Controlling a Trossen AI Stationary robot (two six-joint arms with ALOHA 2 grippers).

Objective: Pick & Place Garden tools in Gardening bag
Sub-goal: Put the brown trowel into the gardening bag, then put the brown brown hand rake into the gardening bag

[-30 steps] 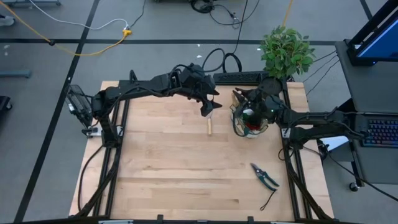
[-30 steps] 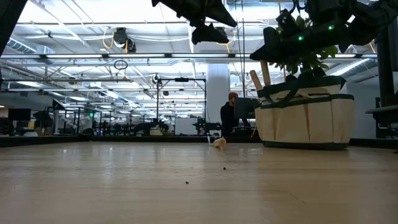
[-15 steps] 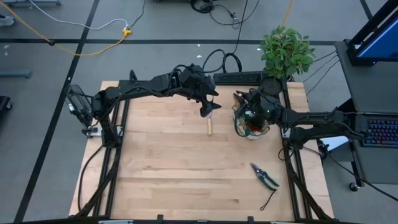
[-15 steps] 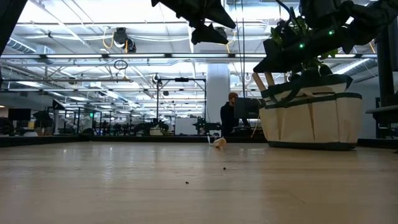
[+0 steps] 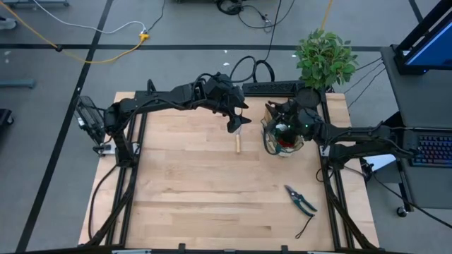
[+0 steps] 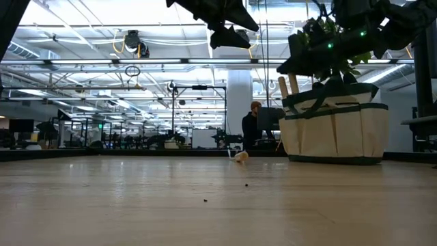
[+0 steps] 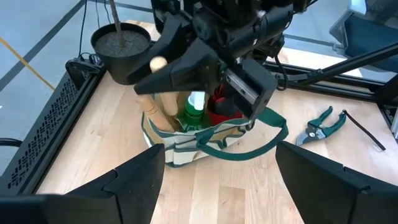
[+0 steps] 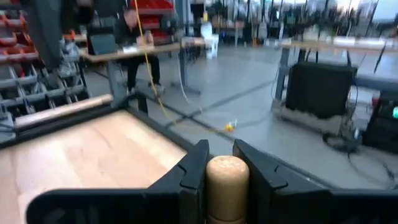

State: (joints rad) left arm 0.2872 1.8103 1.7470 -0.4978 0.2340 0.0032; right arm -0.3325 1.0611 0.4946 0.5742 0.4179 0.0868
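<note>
- Two arms of mine show from above: my left gripper (image 5: 238, 121) hangs with fingers spread and nothing between them, a wooden-handled tool (image 5: 239, 143) on the table just below it; my right gripper (image 5: 282, 121) sits over the gardening bag (image 5: 270, 144), the pruning shears (image 5: 301, 200) well apart.
- Low down, the bag (image 6: 334, 133) stands directly under my right gripper.
- Past my left wrist, the bag (image 7: 186, 144) lies ahead.
- At my right wrist, my fingers (image 8: 193, 171) clamp a round wooden handle (image 8: 227, 179).

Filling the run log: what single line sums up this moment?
right pincer: shut on wooden handle, over bag | left pincer: open, empty | shears: on table
</note>
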